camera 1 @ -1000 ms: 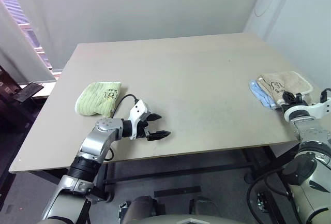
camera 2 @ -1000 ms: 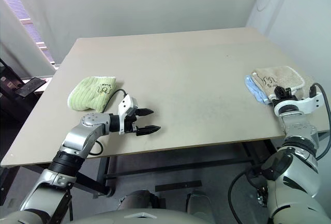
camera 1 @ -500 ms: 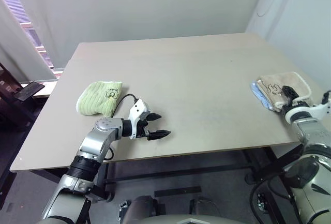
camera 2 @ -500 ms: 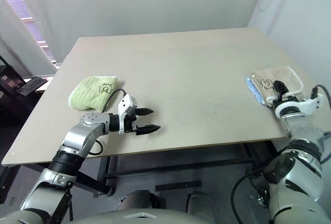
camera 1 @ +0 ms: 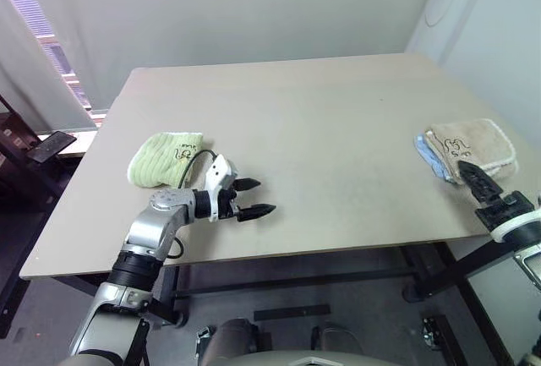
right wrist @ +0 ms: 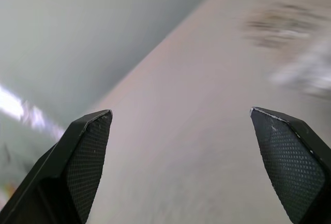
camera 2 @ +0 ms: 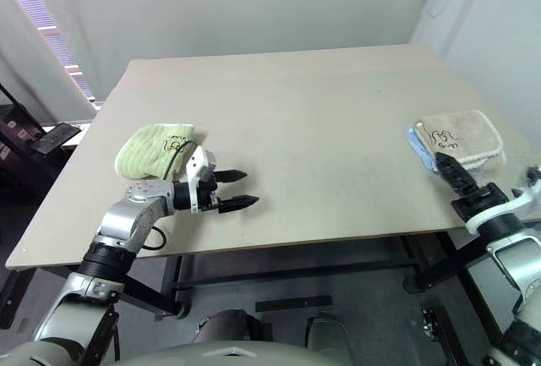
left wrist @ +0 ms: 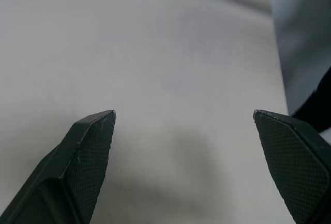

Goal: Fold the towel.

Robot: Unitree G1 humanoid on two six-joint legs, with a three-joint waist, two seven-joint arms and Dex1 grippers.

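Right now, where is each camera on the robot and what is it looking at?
Left eye view: on the head, looking down over the table; both arms show, left pincer, right pincer.
Right eye view: beside it, same scene with the towel.
Left wrist view: along its open fingers across the tabletop.
Right wrist view: along its open fingers over the table toward the wall.
Both eye views share the green cloth.

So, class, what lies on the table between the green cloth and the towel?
Only bare table, seen from the head views, between green cloth and towel.
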